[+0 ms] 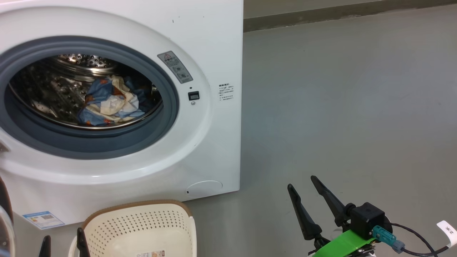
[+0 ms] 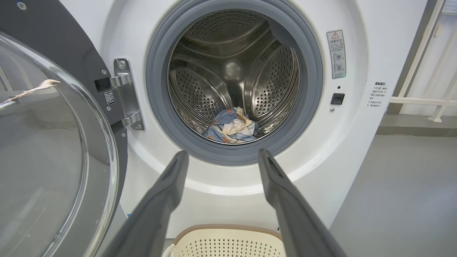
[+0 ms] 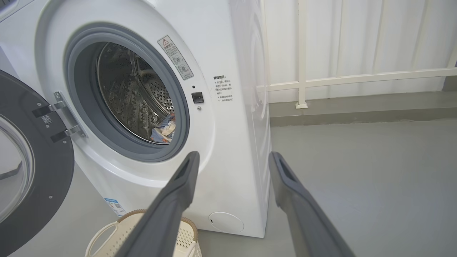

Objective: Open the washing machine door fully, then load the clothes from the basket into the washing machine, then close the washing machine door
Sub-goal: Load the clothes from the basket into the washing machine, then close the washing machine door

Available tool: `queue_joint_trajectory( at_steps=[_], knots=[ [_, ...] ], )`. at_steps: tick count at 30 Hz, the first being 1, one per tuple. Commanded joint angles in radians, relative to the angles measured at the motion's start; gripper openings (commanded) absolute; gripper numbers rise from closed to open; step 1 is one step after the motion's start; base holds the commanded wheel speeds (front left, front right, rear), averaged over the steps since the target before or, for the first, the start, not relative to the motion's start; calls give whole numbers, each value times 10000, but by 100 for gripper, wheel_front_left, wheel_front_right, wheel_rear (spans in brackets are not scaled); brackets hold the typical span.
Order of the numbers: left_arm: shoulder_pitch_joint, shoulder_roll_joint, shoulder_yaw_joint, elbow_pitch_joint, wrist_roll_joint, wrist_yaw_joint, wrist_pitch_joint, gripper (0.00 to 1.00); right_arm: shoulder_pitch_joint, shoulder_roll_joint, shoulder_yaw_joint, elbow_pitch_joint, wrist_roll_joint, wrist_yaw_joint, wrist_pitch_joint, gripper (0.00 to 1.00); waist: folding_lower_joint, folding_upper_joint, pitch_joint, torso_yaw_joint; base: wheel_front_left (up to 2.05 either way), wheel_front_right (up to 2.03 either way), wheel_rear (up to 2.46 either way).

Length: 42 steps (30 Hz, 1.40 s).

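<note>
My right gripper (image 1: 301, 182) sits low at near right, fingers angled up, spread wide, holding nothing. My left gripper (image 2: 222, 155) aims at the steel drum (image 2: 214, 71), equally wide and unladen. The light blue patterned clothes (image 1: 110, 101) lie inside the big white front-loading washing machine (image 1: 214, 35), far beyond both. Its round glossy black glass-bowled door (image 2: 43, 150) stands swung out left. The cream perforated plastic basket (image 1: 142, 221) sits on smooth grey floor (image 1: 339, 107) just before the machine.

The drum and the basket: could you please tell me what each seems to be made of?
The drum looks like polished steel: shiny, mirror-like, punched with holes. The basket appears to be matte cream plastic, perforated, with a brown rim that looks woven.
</note>
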Motion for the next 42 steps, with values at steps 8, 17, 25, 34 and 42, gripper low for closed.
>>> queue_joint_trajectory(
  at_steps=[8, 17, 25, 34, 42],
  knots=[
    [-224, -8, 228, -110, -148, 76, -53, 100, 74, 59, 194, -283, -8, 16, -49, 100, 0, 0, -28, -49, 0, 0, 0],
    [-235, -8, 206, -41, -84, 120, -53, 100, 88, 59, 175, -317, 6, 16, -49, 100, 0, 0, -8, -56, 0, 0, 0],
    [-240, -8, 171, 112, -446, -12, -53, 100, 106, 59, 107, -339, -28, 16, -49, 100, 0, 0, -4, -63, 0, 0, 0],
    [-270, -8, 147, 252, -759, -117, -53, 100, 127, 59, 107, -366, -12, 16, -49, 100, 0, 0, 34, -42, 0, 0, 0],
    [-301, -8, 198, 256, -725, -179, -53, 100, 120, 59, 85, -381, -6, 16, -49, 100, 0, 0, 67, -75, 0, 0, 0]
  ],
)
